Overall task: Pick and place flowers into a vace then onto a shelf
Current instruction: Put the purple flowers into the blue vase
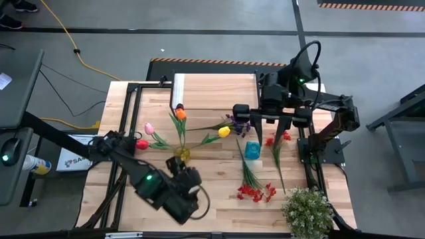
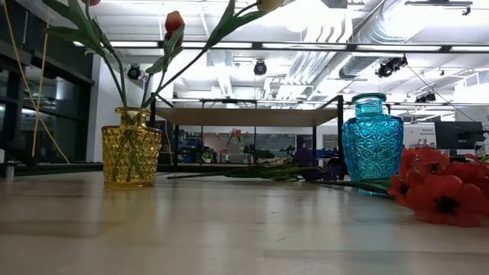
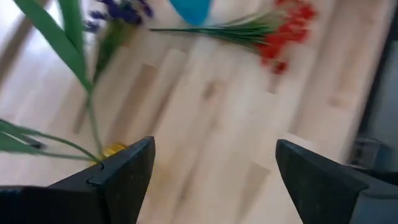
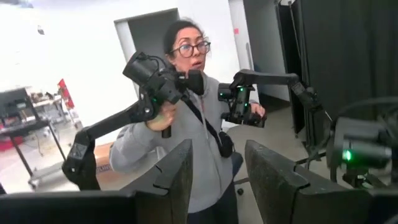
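Observation:
A yellow glass vase [image 1: 181, 154] [image 2: 131, 145] stands on the table and holds pink, red, orange and yellow tulips [image 1: 180, 114]. On the tabletop lie a purple spray [image 1: 239, 125], a red spray [image 1: 255, 191] [image 3: 283, 31] and a red-bloomed stem [image 1: 277, 141]. Between them stands a blue vase [image 1: 252, 150] [image 2: 371, 145]. The shelf [image 1: 212, 99] [image 2: 244, 116] is at the far side. My left gripper [image 1: 192, 174] [image 3: 214, 168] hovers open, near-right of the yellow vase, holding nothing. My right gripper [image 1: 275, 129] [image 4: 217, 180] hangs high over the far right, level, its fingers apart and empty.
A bushy potted plant [image 1: 307, 211] sits at the near right corner. Black frame rails [image 1: 133, 99] run along the table's left and right sides. Bare wood [image 1: 219, 206] lies near the front edge. A person [image 4: 186, 106] holding two small arms stands on the near side of the table.

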Controlling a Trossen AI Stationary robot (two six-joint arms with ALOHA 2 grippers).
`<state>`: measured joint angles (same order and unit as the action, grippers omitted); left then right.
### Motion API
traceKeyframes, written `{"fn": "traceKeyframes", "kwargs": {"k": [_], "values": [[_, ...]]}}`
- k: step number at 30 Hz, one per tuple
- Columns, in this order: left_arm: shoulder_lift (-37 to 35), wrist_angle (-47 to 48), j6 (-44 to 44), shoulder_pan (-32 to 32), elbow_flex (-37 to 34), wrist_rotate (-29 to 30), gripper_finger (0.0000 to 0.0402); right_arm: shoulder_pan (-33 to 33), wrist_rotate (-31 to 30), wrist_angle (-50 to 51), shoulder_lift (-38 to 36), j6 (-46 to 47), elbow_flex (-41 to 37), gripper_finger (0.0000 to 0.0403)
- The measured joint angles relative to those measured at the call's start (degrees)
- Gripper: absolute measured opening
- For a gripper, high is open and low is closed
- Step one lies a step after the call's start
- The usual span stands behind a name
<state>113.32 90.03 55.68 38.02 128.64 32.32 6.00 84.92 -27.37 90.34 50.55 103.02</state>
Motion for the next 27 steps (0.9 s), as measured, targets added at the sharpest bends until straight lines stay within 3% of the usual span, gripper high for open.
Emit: {"fn": "traceKeyframes", "kwargs": {"k": [11, 17, 27], "values": [[0.00, -0.02, 13.93, 9.35, 1.61, -9.97, 0.0365, 0.35, -0.60, 7.19, -0.05, -2.07, 0.00, 0.0138], [0.00, 0.00, 22.58, 13.01, 1.61, -6.33, 0.0365, 3.06, -0.76, 12.82, -0.06, -8.26, 0.00, 0.0138], [0.02, -0.02, 25.44, 14.06, 1.61, -3.09, 0.0365, 14.69, -1.26, 28.43, -0.06, -23.19, 0.00, 0.0138]]}}
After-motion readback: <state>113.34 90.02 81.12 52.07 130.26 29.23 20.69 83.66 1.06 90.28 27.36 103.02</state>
